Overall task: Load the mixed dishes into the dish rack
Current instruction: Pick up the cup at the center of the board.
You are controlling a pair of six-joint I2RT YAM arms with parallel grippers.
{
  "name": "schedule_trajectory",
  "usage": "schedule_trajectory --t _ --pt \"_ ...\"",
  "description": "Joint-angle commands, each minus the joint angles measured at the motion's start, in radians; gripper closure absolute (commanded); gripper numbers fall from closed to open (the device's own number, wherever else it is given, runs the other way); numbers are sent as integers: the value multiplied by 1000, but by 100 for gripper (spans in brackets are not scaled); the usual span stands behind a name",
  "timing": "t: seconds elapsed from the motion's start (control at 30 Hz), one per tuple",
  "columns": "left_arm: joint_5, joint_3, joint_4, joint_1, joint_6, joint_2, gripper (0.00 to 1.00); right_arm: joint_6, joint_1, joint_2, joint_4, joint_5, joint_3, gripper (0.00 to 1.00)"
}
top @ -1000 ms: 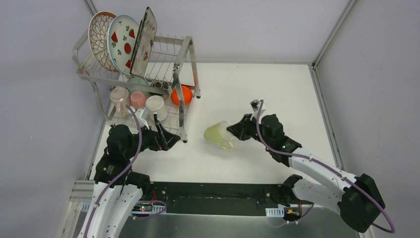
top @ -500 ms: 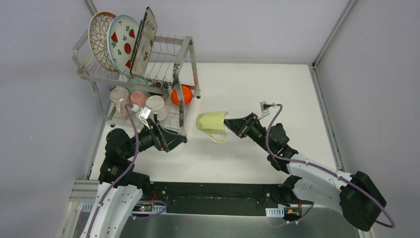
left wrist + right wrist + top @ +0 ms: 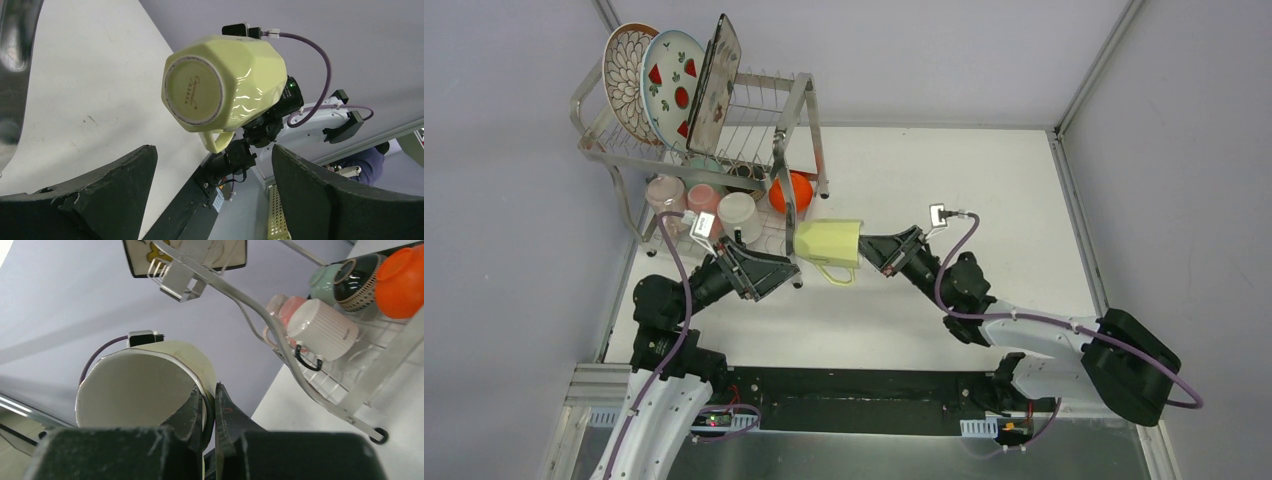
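Yellow mug (image 3: pixel 828 243) is hanging on its side above the counter (image 3: pixel 924 170), just beside the front right post of the dish rack (image 3: pixel 796 110), with its handle pointing down. Right claw (image 3: pixel 871 250) is pinching the mug's rim, one finger inside and one outside. Left claw (image 3: pixel 782 270) is gaping wide, released, facing the mug's base without touching it. White mug (image 3: pixel 737 213) and orange bowl (image 3: pixel 796 190) are sitting in the lower tier; three plates are standing upright above.

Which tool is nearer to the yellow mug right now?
Right. The right tool is shut on the rim of the yellow mug, holding it on its side. The left tool stands open just left of the mug, apart from it.
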Motion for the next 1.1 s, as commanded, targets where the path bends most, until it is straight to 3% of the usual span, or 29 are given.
schedule_trajectory --t 0.0,0.47,0.87,1.07 --pt "25 29 105 11 -60 -17 12 20 46 23 258 39 142 100" --pt "61 18 216 11 -142 -47 16 43 132 274 362 30 371 100" --pt "77 -19 342 11 -236 -41 34 48 171 393 362 33 493 100" --pt "67 -25 392 10 -268 -29 54 53 178 419 362 38 509 100"
